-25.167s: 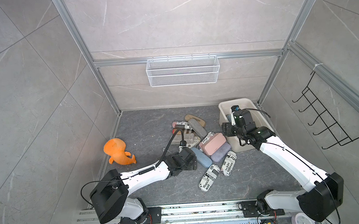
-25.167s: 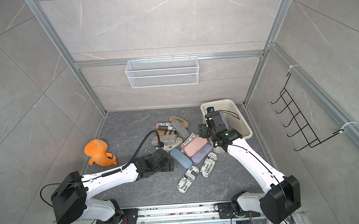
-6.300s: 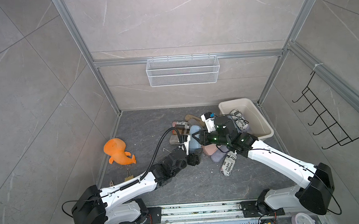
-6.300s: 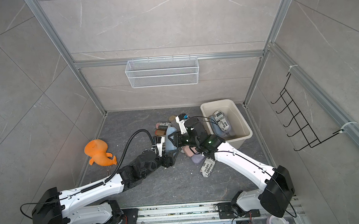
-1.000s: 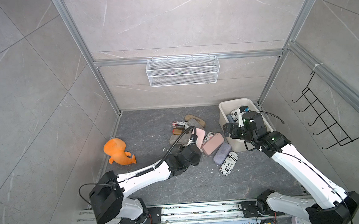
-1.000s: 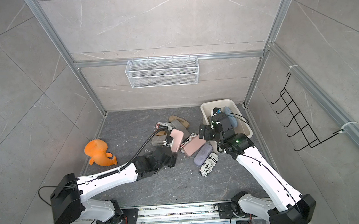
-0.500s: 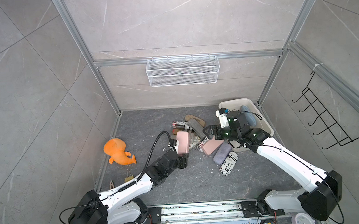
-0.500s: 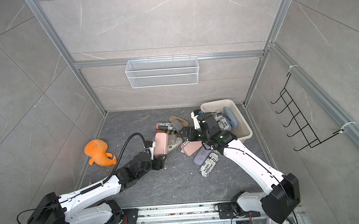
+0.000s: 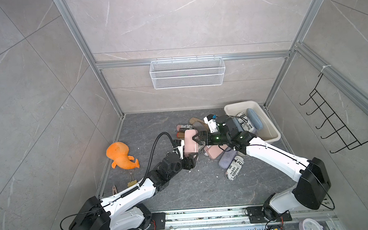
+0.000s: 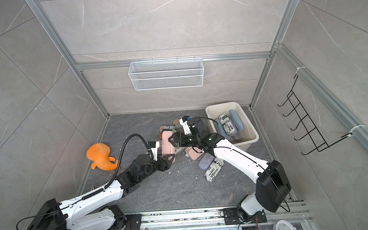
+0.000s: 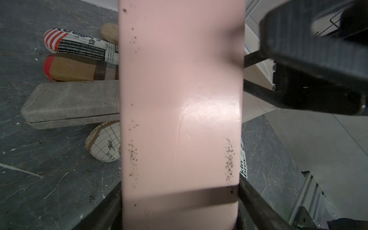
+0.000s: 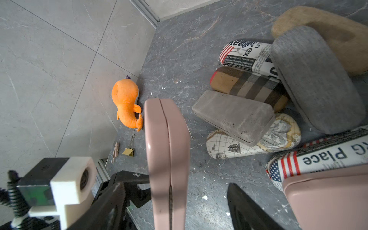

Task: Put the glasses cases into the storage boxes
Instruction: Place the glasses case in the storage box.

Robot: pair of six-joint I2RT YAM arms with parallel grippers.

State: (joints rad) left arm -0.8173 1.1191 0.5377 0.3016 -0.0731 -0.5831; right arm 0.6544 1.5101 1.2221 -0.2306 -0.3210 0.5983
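My left gripper [image 9: 186,153] is shut on the lower end of a pink glasses case [image 9: 190,141], holding it upright above the floor; its fingers [image 11: 242,187] press both sides. My right gripper [image 9: 196,138] is open, its jaws straddling the same pink case [image 12: 167,149] with a gap on each side. The cream storage box [image 9: 274,134] at the back right holds a newspaper-print case [image 9: 244,121] and a blue case [image 9: 254,121]. More cases lie on the floor: pink [image 9: 213,152], lilac [image 9: 227,158], newspaper-print [image 9: 234,169], grey [image 12: 235,115], plaid [image 12: 249,87].
An orange plush toy [image 9: 121,155] lies at the left, with a binder clip [image 9: 131,182] and a clothespin [image 9: 115,188] nearer the front. A white wire basket [image 9: 187,72] hangs on the back wall. A black hook rack [image 9: 336,123] is on the right wall.
My right gripper has left the storage box and come left to the raised pink case, its jaws narrowing. My left gripper has lifted the pink case off the floor and holds it up.
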